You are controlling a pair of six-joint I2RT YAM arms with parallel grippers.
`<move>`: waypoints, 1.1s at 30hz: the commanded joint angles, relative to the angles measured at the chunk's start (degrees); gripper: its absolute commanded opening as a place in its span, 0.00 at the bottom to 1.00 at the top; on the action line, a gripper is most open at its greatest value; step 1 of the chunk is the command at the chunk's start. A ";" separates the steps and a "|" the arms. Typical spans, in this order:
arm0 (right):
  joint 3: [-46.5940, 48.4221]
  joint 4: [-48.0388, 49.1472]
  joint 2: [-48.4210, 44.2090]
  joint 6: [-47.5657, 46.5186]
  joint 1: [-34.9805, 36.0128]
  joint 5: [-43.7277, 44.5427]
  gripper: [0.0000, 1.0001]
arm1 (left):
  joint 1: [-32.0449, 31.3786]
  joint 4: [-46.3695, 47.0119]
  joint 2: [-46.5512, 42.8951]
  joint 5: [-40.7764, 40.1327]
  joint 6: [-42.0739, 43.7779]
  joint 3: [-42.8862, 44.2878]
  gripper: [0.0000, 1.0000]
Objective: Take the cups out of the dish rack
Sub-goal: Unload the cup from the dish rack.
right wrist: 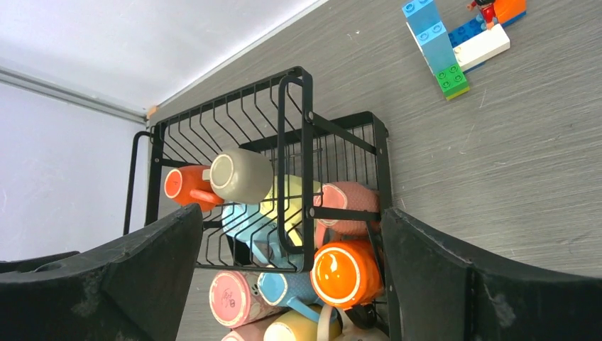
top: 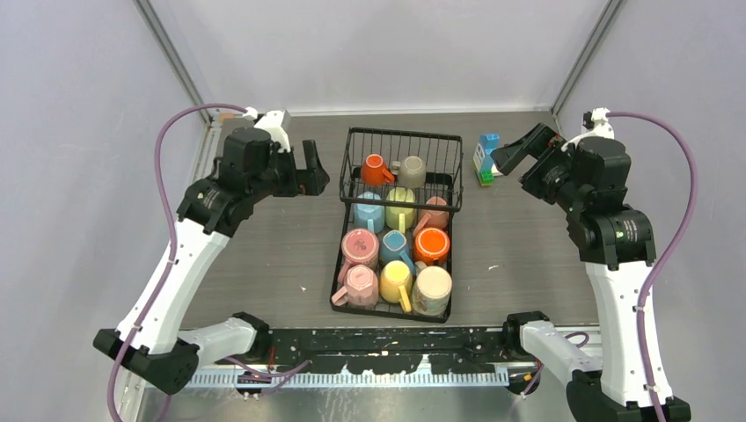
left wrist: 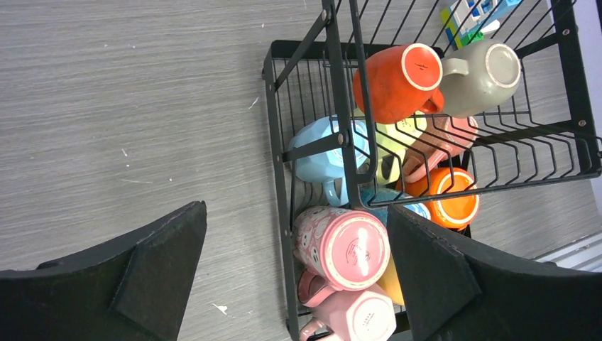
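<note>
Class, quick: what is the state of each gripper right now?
Left gripper: open, holding nothing.
Right gripper: open, holding nothing.

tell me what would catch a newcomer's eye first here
A black wire dish rack sits mid-way across the grey table, packed with small ceramic mugs in orange, pink, yellow and light blue, many bottom-up or on their sides. On either side of it, the left fingers and right fingers are spread wide and empty. A colourful toy-block figure sits just right of the rack's far end.
</note>
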 commanded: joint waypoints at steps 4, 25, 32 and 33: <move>0.36 -0.68 0.16 -2.74 -0.02 -0.61 1.00 | 0.16 1.13 -3.50 -2.15 0.87 -1.13 1.00; 1.56 -17.18 2.12 1.57 24.92 15.54 1.00 | 0.97 -0.04 -4.70 4.63 -0.64 -7.16 1.00; -1.36 -23.46 2.49 8.92 42.57 23.40 1.00 | 0.97 0.64 -5.21 6.75 -1.12 -9.32 1.00; -2.10 -24.10 2.66 10.28 45.50 24.87 1.00 | 0.97 0.86 -5.28 6.80 -1.19 -9.49 1.00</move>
